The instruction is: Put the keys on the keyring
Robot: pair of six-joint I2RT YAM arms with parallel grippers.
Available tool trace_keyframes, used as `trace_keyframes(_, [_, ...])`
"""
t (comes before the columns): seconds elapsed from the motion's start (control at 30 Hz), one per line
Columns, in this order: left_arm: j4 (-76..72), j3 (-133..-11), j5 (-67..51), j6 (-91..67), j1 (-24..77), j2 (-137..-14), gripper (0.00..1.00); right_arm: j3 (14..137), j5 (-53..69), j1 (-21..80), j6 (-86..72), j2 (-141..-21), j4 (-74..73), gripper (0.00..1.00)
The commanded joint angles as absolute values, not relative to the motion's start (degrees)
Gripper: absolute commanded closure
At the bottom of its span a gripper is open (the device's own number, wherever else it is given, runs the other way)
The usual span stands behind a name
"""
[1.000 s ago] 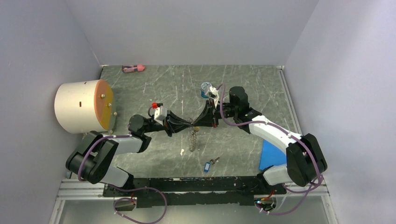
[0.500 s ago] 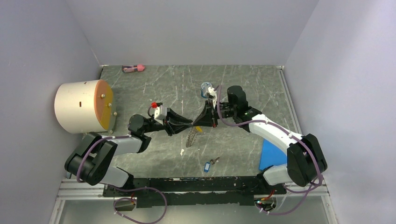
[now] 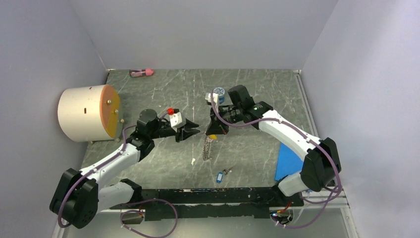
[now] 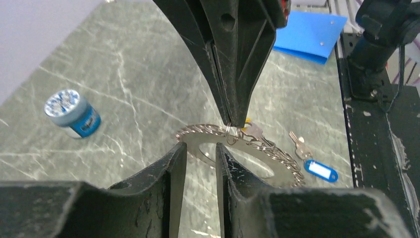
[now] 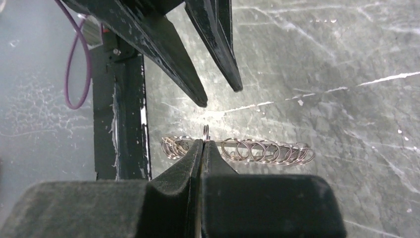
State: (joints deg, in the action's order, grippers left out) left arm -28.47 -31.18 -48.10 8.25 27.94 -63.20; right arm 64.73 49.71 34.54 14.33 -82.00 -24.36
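Observation:
The keyring [image 3: 208, 148], a loop of linked metal rings, hangs from my right gripper [image 3: 216, 132], which is shut on one small ring of it [image 5: 205, 132]. The yellow-headed key [image 3: 212, 137] sits at that pinch point, and its metal blade shows in the left wrist view [image 4: 255, 132]. My left gripper [image 3: 192, 132] is open and empty, its fingertips [image 4: 179, 151] just short of the keyring [image 4: 277, 156] and not touching it. The blue-tagged key [image 3: 220, 176] lies on the table near the front, also seen in the left wrist view [image 4: 321, 170].
A round blue jar [image 3: 219, 93] stands behind the right gripper. A white cylinder with an orange face [image 3: 89, 113] lies at the left. A blue sheet [image 3: 288, 163] lies at the right front. A pink item [image 3: 141, 73] is at the back wall.
My left gripper has let go of the keyring, opened and drawn back to the left. The keyring now hangs from the right gripper alone, which has turned and shifted slightly left.

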Motion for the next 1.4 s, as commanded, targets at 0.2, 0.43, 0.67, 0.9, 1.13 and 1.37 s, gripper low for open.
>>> trace_keyframes(0.2, [-12.02,-37.11,-47.87,21.32,33.01,-69.36,0.66,76.24,39.18,37.22,20.73,-87.84,-44.99,1.00])
trace_keyframes(0.43, [-16.30,-37.28,-48.10,20.91,34.47,-72.35,0.63,77.56,41.19,37.70,22.27,-88.46,-47.13,1.00])
trace_keyframes(0.67, [-17.63,-38.35,-49.37,20.17,35.51,-74.07,0.62,77.43,42.76,38.19,22.57,-89.42,-46.67,1.00])
trace_keyframes(0.9, [-19.45,-36.71,-48.23,19.18,35.94,-73.36,0.62,75.12,43.56,38.25,22.32,-88.49,-43.74,1.00])
trace_keyframes(1.13, [-23.11,-33.72,-48.42,18.01,35.94,-71.45,0.63,72.03,44.40,38.21,22.53,-87.54,-40.70,1.00])
trace_keyframes(1.37, [-29.84,-29.23,-47.36,15.07,35.93,-68.59,0.63,69.73,45.23,38.15,23.05,-86.90,-38.74,1.00])
